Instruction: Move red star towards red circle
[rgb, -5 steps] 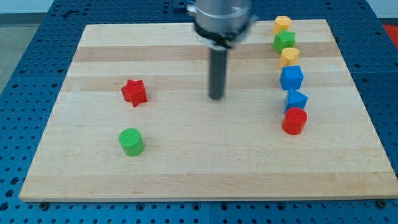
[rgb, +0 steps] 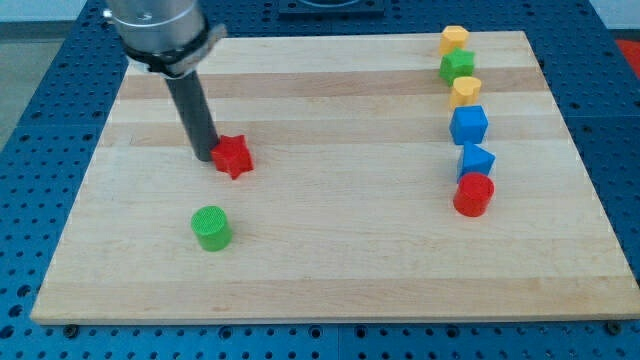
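Observation:
The red star lies on the wooden board at the view's left of centre. My tip stands right against the star's left side, touching it. The red circle, a short cylinder, sits at the view's right, at the bottom end of a column of blocks, far to the right of the star.
A green cylinder lies below the star. At the view's right, a column above the red circle holds a blue block, a blue cube, a yellow block, a green star and a yellow block.
My tip has swung from the board's middle to the star's left side. The red star has shifted a little to the right and down.

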